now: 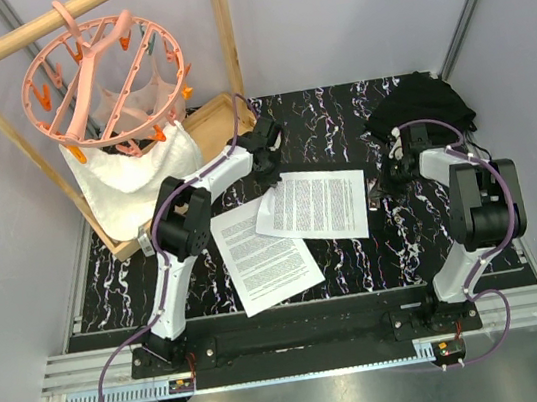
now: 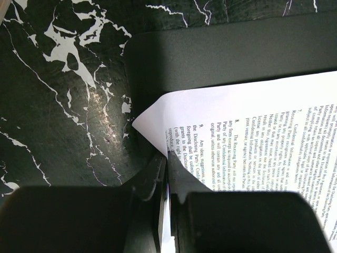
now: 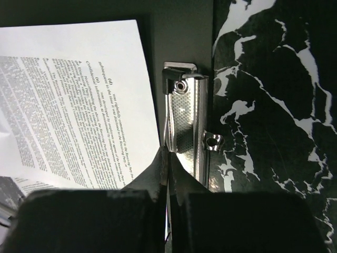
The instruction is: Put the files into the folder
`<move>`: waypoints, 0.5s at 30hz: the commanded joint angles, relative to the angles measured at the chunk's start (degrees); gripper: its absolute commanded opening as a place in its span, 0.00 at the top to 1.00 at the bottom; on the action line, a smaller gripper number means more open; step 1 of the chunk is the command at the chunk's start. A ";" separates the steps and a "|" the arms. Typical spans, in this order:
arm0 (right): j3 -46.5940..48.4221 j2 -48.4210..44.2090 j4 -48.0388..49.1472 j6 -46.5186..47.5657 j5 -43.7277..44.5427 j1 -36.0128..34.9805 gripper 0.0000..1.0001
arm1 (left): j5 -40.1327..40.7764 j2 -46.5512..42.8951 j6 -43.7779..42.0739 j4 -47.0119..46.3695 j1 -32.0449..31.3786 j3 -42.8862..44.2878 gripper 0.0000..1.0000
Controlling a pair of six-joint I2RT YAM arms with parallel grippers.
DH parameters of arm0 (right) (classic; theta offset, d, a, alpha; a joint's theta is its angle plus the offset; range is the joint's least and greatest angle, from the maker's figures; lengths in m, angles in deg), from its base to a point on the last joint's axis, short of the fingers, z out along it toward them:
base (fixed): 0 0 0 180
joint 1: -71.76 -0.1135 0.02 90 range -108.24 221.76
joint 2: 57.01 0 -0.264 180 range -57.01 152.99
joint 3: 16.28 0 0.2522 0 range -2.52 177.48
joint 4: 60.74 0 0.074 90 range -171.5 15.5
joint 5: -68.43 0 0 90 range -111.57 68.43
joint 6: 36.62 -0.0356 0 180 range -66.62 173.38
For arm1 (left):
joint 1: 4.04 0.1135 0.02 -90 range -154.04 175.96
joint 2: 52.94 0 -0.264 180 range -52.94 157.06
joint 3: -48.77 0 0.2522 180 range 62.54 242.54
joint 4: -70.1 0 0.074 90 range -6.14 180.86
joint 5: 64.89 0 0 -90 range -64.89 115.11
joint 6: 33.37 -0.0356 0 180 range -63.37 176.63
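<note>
Two printed white sheets lie on the black marbled table. The upper sheet (image 1: 315, 204) rests on the matte black folder (image 2: 221, 58), which also shows in the right wrist view (image 3: 179, 37). The other sheet (image 1: 265, 257) lies partly under it, toward the front left. My left gripper (image 1: 266, 173) is shut on the upper sheet's edge near its corner (image 2: 167, 158), with white paper (image 2: 253, 121) showing between the fingers. My right gripper (image 1: 388, 186) is shut on the left edge of the folder's silver clip (image 3: 184, 116), its tips (image 3: 168, 153) meeting there.
A wooden rack at the back left carries a pink peg hanger (image 1: 102, 69) and a white towel (image 1: 133, 176) over a wooden tray (image 1: 211, 119). A lumpy black fabric bundle (image 1: 426, 102) lies at the back right, just behind my right gripper.
</note>
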 commanded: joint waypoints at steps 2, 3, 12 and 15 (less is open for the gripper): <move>6.71 -2.21 -5.93 0.24 6.62 -2.56 0.97 | 1.10 -0.30 -0.90 -0.18 -0.19 -2.13 0.93; 7.16 -2.03 -6.98 0.24 6.90 -2.57 0.95 | 0.92 -0.30 -0.90 -0.19 -0.10 -2.22 0.92; 9.09 2.01 -7.96 1.11 10.23 -5.55 0.69 | -0.40 -1.36 -1.43 -0.27 -0.10 -2.74 0.92; 9.80 0.87 -8.66 1.73 13.04 -6.34 0.58 | -0.40 -1.36 -1.43 -0.27 -0.27 -2.75 0.92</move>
